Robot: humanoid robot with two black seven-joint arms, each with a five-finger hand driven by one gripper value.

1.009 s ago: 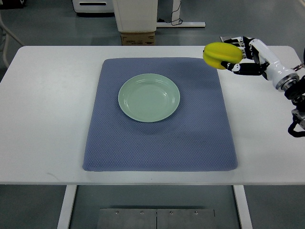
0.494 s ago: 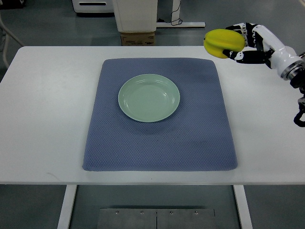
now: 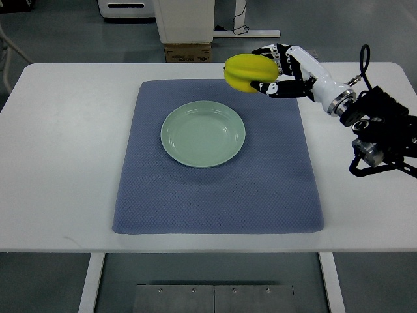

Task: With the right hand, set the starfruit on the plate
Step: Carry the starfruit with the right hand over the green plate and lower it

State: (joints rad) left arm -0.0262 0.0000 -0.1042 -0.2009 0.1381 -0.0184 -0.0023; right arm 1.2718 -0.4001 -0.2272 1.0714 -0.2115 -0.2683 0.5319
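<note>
White surface, seen from above. Centre: blue mat lying flat, bearing an empty pale green plate on its upper half. Upper right of the plate: yellow starfruit, held in the air above the mat's far edge, clear of the plate and not touching it. Right: right hand, black-and-white fingers curled around the starfruit from its right side, gripping it. Further right: white forearm and black wrist assembly, entering from the right edge above the bare surface beside the mat.
</note>
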